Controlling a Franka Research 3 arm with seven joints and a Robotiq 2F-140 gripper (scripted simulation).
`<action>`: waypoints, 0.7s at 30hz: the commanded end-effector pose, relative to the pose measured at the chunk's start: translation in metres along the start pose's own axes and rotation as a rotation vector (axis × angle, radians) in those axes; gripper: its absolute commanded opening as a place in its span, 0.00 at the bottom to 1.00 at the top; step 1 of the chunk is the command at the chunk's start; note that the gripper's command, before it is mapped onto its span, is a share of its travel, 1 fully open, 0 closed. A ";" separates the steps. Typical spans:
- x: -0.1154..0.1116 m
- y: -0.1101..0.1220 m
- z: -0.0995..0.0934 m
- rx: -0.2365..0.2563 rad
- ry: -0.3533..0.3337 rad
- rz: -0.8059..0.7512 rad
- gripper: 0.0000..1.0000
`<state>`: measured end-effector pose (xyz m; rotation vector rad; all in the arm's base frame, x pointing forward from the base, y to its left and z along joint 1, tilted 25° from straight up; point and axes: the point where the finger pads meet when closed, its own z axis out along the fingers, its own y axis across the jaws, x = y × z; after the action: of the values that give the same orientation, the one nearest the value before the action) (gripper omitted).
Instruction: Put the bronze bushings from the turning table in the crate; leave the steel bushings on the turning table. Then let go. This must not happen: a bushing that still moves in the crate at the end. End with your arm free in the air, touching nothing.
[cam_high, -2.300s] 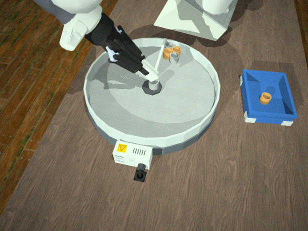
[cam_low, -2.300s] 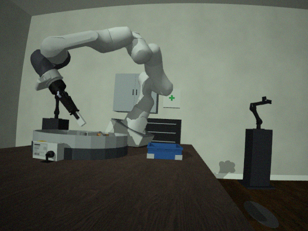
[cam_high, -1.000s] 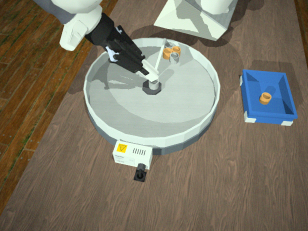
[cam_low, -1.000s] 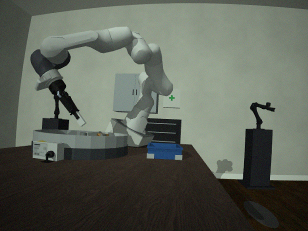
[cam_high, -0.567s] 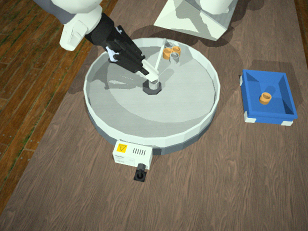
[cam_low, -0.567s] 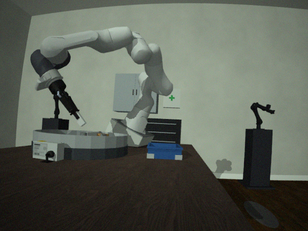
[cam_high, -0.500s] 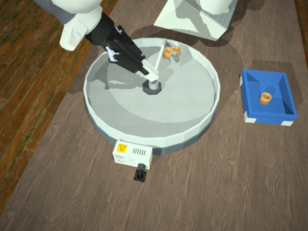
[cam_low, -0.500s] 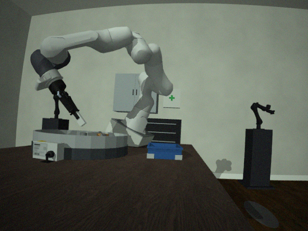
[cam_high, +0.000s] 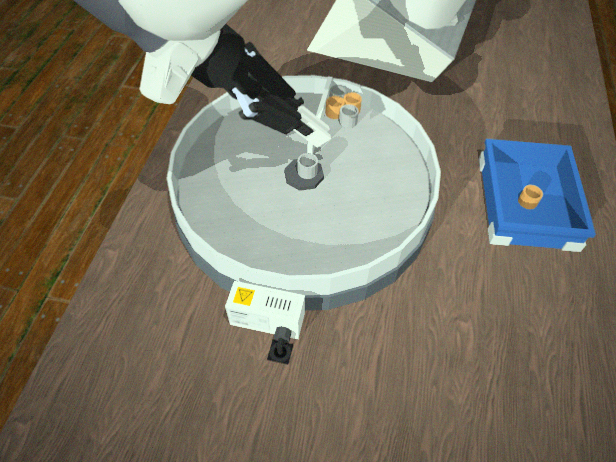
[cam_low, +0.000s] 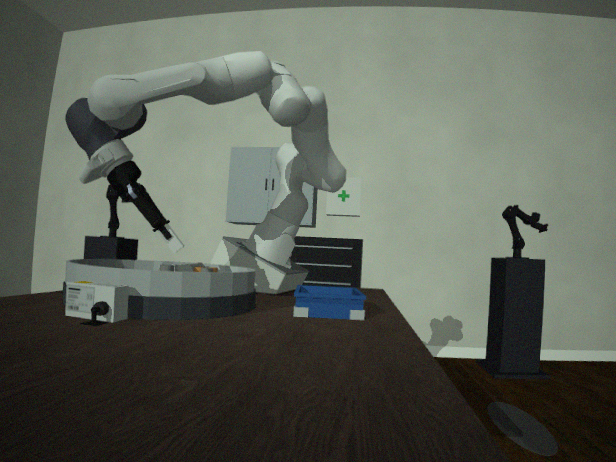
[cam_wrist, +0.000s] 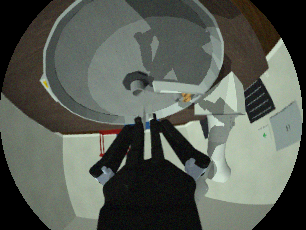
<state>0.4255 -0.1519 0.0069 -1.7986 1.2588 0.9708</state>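
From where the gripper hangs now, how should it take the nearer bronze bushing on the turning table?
Probably from straight above, pinching the bronze bushing's wall across its free left side. It stands upright, bore up, pressed against a second bronze bushing and a steel bushing, with a white divider close on its left. The gripper is shut on nothing, so it must open first.

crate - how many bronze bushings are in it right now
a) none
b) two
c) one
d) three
c) The top view shows a single bronze bushing standing inside the blue crate, while two more bronze bushings sit on the turning table beside a steel bushing.
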 end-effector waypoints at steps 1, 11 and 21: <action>-0.008 0.015 0.007 -0.067 0.014 -0.153 0.06; -0.022 0.042 0.022 -0.182 0.022 -0.287 0.06; -0.034 0.064 0.035 -0.279 0.028 -0.401 0.06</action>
<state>0.3548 -0.1199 0.0175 -2.1073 0.8777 0.9960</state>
